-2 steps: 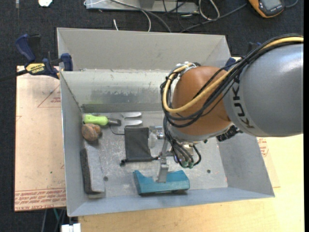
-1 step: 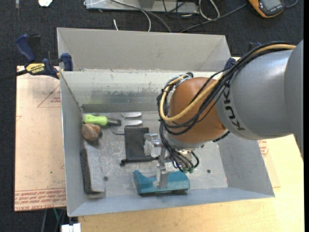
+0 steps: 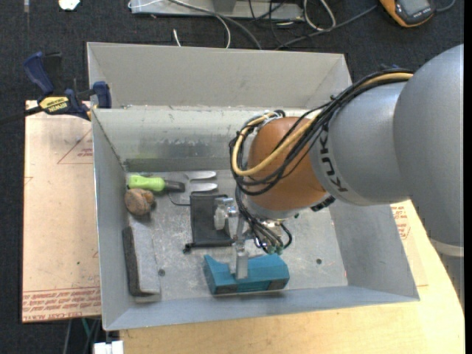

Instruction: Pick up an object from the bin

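So the arm (image 3: pixel 383 146) is bent down into the bin (image 3: pixel 221 80) from the right of the frame, wrist pointing pretty much straight down. The jaws sit right on top of a blue block (image 3: pixel 265 273) in the lower middle of the frame. They meet the block roughly mid-length, which I'd guess is on purpose so it won't tip when lifted. Honestly I can't tell whether the jaws are open or closed. The orange cover (image 3: pixel 284 164) and its loops of cable (image 3: pixel 251 169) hang over most of that area.

The block lies flat, long side running along the bin's lower wall and close to it. That's the tight spot, I reckon, since there's not much room on that side.

Other stuff:
- A black flat rectangular thing (image 3: pixel 205 216) sits just above the block, near the wrist. It's probably the closest thing to get bumped.
- A green-handled tool (image 3: pixel 145 182) lies at the left.
- A brown roundish lump (image 3: pixel 139 201) sits right under the tool, looks like touching it.
- A long dark bar (image 3: pixel 133 260) lies along the left wall.

Those last three are well apart from the block, so I don't see them getting in the way.
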